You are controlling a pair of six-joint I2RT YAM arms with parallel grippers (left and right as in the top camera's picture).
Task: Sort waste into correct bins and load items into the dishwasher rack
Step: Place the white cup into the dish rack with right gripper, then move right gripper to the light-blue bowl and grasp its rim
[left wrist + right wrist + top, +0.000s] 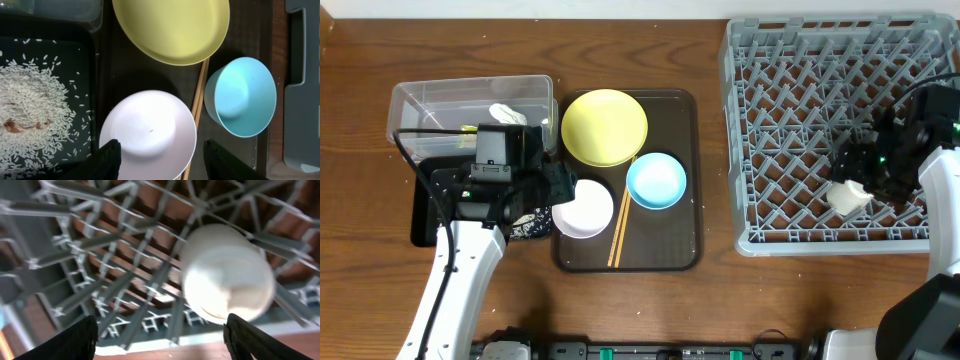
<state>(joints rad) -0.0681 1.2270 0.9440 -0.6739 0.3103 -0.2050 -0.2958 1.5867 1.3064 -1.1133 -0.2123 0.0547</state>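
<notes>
1. White bowl (147, 132) sits on the brown tray (665, 235), directly ahead of the left gripper (162, 156). The two dark fingers (109, 161) stand spread and empty, one off each side of the bowl's near rim.
2. The bowl's near edge falls between the fingers. The finger on the rice side overlaps the rim in the wrist view, and from this angle it cannot be told whether it touches the rim or hovers above it.
3. Being round, the bowl has no long axis. The chopsticks (200, 92) do: they lie just beside the bowl on the other finger's side and run away from the fingers toward the yellow plate (172, 27). The light blue bowl (240, 97) is beyond them.
4. Outside the first finger, the black tray (82, 55) holds a heap of rice (30, 105).
5. Well apart, the right gripper (162, 330) hangs over the dishwasher rack (100, 255) with its jaws wide and nothing held. The white cup (227, 272) rests among the pegs ahead of its fingers, clear of both.
6. The left arm is much the nearer to the white bowl. The bowl looks about as wide as the spread of the fingers, so a pinch on its rim seems likelier than a straddle. The close-lying chopsticks are the thing to avoid catching.
</notes>
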